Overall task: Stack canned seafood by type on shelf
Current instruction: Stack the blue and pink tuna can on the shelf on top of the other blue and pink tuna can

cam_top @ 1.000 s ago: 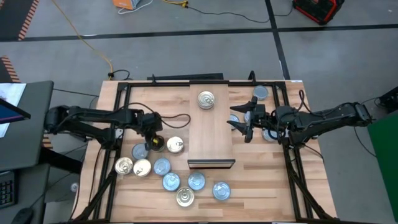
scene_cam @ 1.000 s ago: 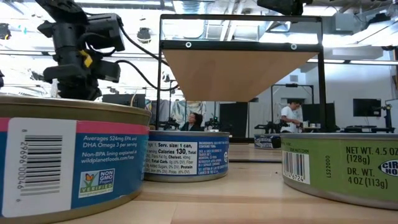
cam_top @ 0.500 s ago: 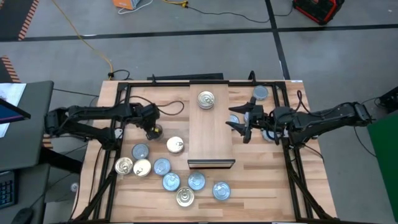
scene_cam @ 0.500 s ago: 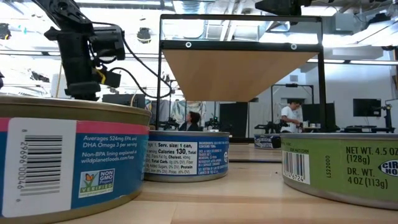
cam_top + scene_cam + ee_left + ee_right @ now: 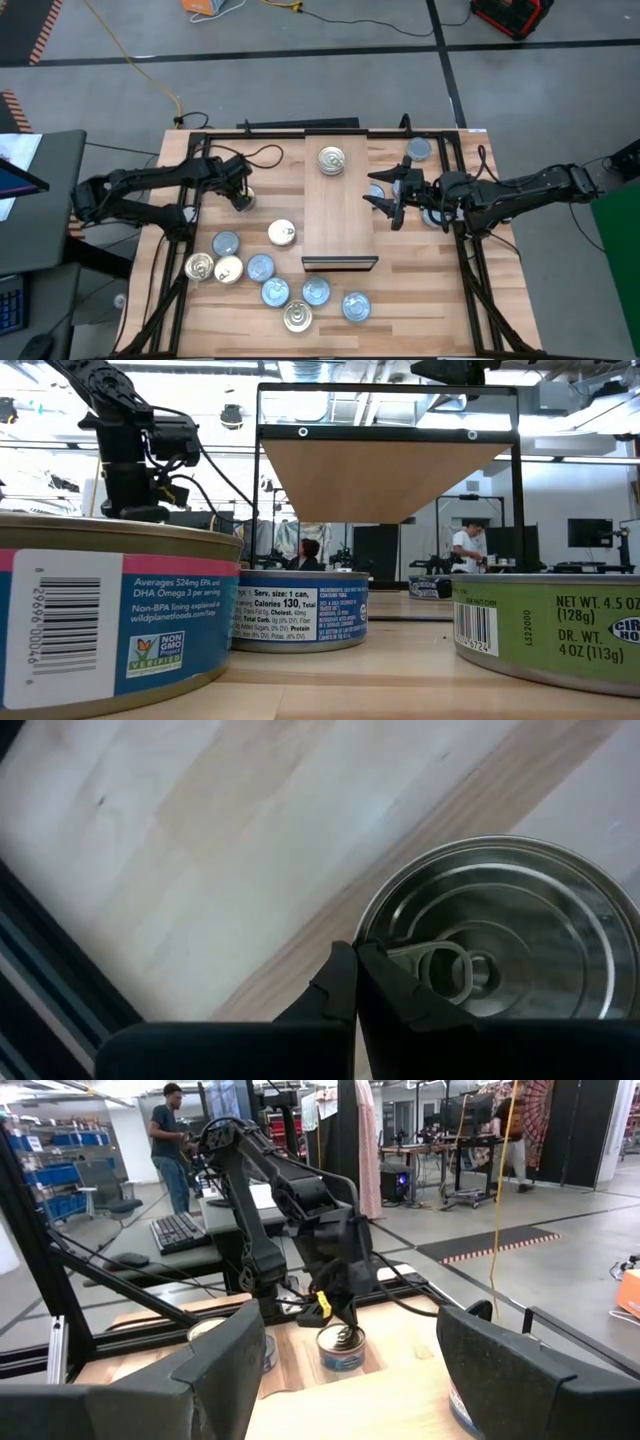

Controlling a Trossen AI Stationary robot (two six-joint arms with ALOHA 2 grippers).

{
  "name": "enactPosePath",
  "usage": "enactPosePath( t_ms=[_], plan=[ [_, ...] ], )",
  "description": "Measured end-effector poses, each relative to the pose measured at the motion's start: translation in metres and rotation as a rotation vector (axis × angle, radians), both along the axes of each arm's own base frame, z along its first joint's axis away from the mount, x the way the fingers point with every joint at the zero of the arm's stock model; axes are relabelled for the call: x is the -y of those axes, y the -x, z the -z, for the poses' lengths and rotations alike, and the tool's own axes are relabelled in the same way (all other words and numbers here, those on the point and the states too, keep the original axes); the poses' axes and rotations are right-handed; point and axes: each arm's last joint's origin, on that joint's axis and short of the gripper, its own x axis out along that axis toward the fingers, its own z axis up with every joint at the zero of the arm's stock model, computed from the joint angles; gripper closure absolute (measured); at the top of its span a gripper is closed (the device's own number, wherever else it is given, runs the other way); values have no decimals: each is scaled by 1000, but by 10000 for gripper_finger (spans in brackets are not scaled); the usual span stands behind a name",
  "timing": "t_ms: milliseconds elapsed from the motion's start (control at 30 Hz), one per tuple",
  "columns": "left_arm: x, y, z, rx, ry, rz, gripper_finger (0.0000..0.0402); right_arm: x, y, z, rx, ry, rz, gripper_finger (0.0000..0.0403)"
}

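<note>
Left fingers: clenched on pull-tab of silver tin | right fingers: spread wide, empty

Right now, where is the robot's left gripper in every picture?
High view: the left gripper is left of the shelf, jaws shut.
Low view: upper left.
Left wrist view: bottom middle, tips at the rim of a silver can.
Right wrist view: centre, just above that can.
Shared landmark: the shelf, in every view but the left wrist's.
</note>
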Motion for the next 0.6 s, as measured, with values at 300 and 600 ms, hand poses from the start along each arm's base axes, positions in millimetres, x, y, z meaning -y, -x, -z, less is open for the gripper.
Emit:
enactPosePath(
  t_ms=[300,600],
  plan=[
    [-9,8,-21,71,13,-16,401,0,0,0,-3,8,0,85],
    [19,6,-43,193,74,269,389,0,0,0,-3,11,1,85]
  ],
)
